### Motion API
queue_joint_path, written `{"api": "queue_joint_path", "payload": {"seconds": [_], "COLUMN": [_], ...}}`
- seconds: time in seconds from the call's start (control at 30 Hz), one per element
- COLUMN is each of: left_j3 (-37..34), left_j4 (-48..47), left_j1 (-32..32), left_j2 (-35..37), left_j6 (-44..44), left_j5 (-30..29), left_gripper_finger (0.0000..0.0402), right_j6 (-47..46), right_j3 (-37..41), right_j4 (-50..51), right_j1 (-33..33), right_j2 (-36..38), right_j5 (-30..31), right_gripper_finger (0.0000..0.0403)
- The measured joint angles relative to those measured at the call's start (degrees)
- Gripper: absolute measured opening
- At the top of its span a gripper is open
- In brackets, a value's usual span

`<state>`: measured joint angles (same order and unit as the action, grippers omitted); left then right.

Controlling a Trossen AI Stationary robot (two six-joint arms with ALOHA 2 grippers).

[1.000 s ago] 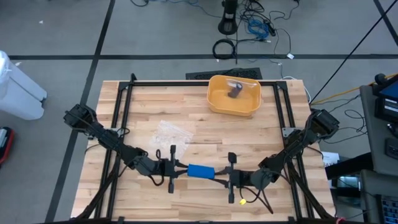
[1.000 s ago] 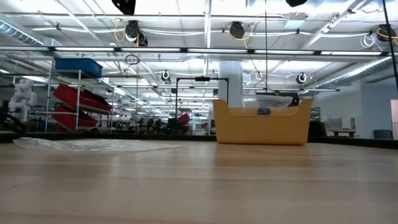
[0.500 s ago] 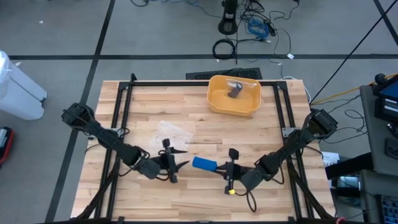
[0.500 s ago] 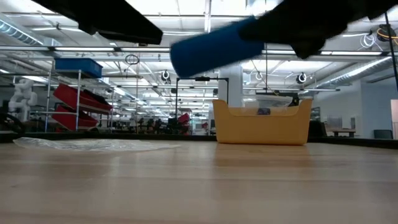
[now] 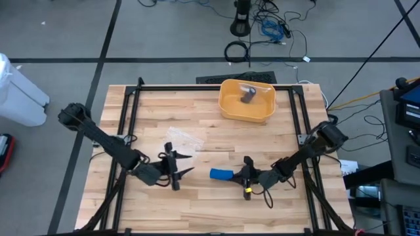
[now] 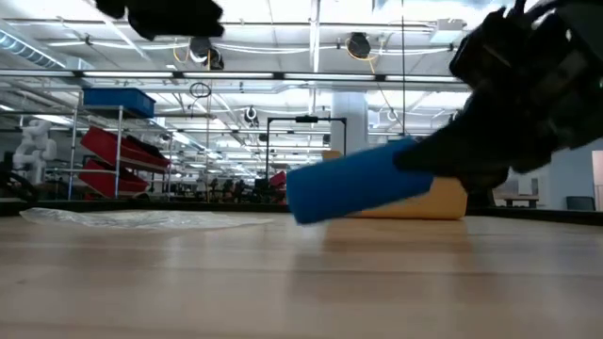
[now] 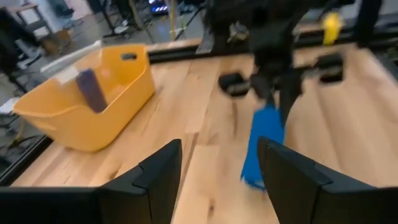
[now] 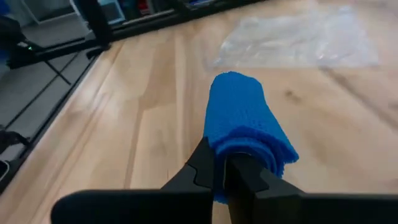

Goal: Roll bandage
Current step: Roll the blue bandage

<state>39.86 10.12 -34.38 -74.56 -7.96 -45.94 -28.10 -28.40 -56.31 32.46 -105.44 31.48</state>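
We see the blue bandage roll [image 5: 221, 174] near the front middle of the wooden surface [image 5: 197, 105], pinched at one end by the right gripper [image 5: 240, 177], whose jaws are clenched on it. In the right wrist view the roll [image 8: 245, 127] juts straight out from between the two dark fingers [image 8: 205, 165], its layered end wedged between them and its other end free. From the low view the roll [image 6: 363, 182] hangs tilted just above the wood, its free end lower and not clearly touching, with the right gripper [image 6: 471, 155] holding the higher end. The left gripper [image 5: 185, 164] sits to the left of the roll, apart from it, with its jaws released and partly open and nothing between them; in the left wrist view its two fingers [image 7: 155, 177] frame the roll [image 7: 261, 149] and the right arm beyond. A crumpled clear plastic wrapper [image 5: 182, 138] lies flat on the surface, farther back than the left gripper. At the far side, right of centre, stands a yellow bin [image 5: 231, 105] holding a dark object [image 5: 248, 97] we cannot identify.
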Motion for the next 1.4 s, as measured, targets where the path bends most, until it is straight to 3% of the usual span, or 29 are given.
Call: {"api": "queue_joint_path", "payload": {"seconds": [0.3, 0.53, 0.77, 1.03, 1.23, 1.4], "left_j3": [0.0, -0.02, -0.03, -0.07, -0.07, -0.07], "left_j4": [-1.36, -1.94, -5.49, -6.13, -6.19, -6.2], "left_j1": [-3.92, -5.68, -6.02, -6.04, -6.04, -6.04], "left_j2": [4.23, 4.23, 4.23, 4.21, 4.21, 4.21], "left_j6": [1.16, 0.83, -0.84, -2.29, -3.35, -3.67], "left_j5": [-0.05, -2.86, -6.77, -6.81, -6.83, -6.83], "left_gripper_finger": [0.0215, 0.0215, 0.0215, 0.0215, 0.0215, 0.0215], "right_j6": [-0.5, -7.51, -12.6, -19.41, -15.41, -17.57], "right_j3": [0.07, 0.07, 0.07, 0.11, -0.09, -0.31], "right_j4": [-11.13, -6.8, 2.71, 15.88, 3.72, 14.44], "right_j1": [-1.7, -2.98, -3.05, -2.77, -2.68, -3.68], "right_j2": [-8.05, -5.3, 2.27, 7.34, 7.27, 10.62], "right_j5": [-4.08, -12.02, -13.7, -14.11, -23.47, -27.22], "right_gripper_finger": [0.0032, 0.0133, 0.0203, 0.0216, 0.0215, 0.0214]}}
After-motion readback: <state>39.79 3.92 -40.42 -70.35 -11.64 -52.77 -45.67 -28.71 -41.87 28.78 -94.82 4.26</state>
